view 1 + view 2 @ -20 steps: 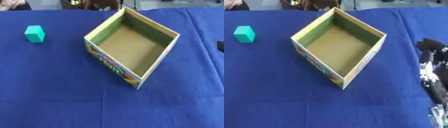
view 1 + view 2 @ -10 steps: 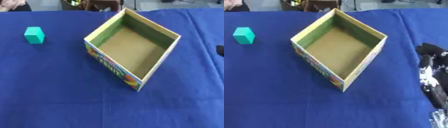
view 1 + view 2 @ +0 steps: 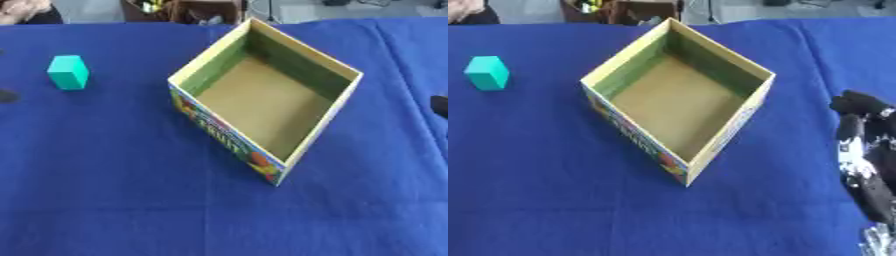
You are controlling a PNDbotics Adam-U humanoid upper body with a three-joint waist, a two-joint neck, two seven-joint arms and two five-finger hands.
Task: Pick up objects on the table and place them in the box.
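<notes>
Teal block (image 3: 68,72) left of box (image 3: 325,134); right hand (image 3: 866,155) rightward

Cube (image 3: 67,72) well left of box (image 3: 325,130).

right hand (image 3: 866,155) | black fingers, blocky segments | white/silver patches mid-hand | silver metallic bit at the wrist end, lower down | only a dark sliver of it shows in left eye view

Open blue cloth all around the box (image 3: 229,142), which sits turned cornerwise mid-table, its walls the only barrier. Left of it, wide bare cloth, only the teal cube (image 3: 68,72) standing there.
</notes>
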